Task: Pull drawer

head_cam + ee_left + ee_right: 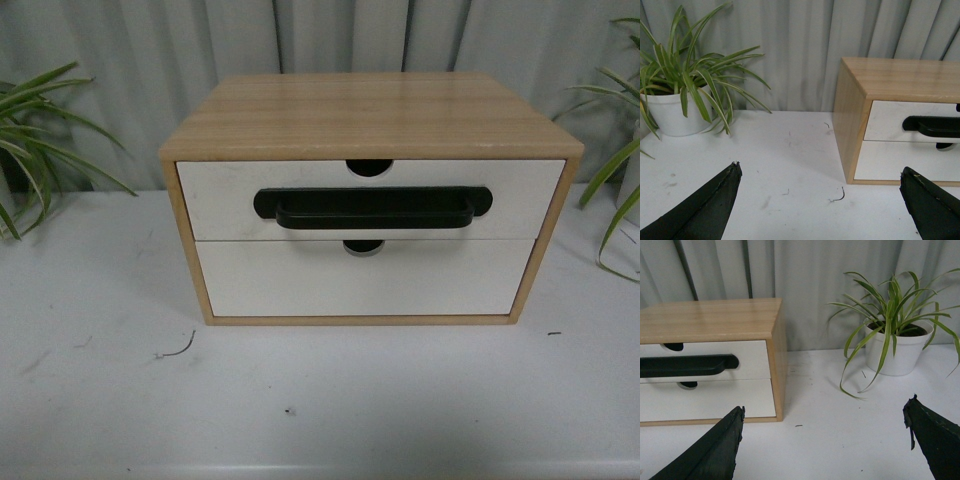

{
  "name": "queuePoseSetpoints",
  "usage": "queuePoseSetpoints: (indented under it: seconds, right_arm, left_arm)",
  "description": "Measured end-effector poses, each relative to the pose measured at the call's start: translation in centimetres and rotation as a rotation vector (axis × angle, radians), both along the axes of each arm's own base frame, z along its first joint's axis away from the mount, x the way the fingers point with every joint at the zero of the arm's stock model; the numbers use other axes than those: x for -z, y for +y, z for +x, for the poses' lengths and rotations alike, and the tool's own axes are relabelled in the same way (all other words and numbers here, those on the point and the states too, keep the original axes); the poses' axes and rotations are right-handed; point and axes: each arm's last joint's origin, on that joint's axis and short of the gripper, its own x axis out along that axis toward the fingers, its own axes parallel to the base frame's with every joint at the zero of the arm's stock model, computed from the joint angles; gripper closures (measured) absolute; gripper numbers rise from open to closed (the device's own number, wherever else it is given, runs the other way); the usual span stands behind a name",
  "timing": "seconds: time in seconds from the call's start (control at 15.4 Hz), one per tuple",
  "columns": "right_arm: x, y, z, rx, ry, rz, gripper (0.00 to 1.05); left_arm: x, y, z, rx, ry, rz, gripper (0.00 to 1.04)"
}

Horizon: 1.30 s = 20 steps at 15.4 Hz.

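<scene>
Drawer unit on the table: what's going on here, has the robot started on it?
Nothing is being handled yet. The wooden cabinet sits on the white table with both drawers looking shut. The top drawer and its black handle are untouched. Neither arm shows in the front view. The left tool and right tool are open and empty, short of the cabinet.

No readable text, label, brand, number or sign on anything in view.
</scene>
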Motion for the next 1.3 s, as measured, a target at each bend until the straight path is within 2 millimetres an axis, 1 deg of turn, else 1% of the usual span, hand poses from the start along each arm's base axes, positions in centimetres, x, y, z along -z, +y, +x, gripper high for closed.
queuePoseSetpoints:
  seconds: [1.17,1.23,1.3]
  right_arm:
    - [0.00,0.00,0.00,0.000,0.000,0.000,0.06]
    - [0.11,0.00,0.02,0.001,0.014,0.006,0.06]
    - [0.28,-0.05,0.48,0.007,0.065,0.065,0.06]
  left_arm:
    - [0.00,0.00,0.00,0.000,0.000,0.000,0.07]
    - [0.18,-0.02,-0.04,-0.038,0.064,-0.021,0.07]
    - [0.02,-0.41,0.16,-0.147,0.239,-0.063,0.07]
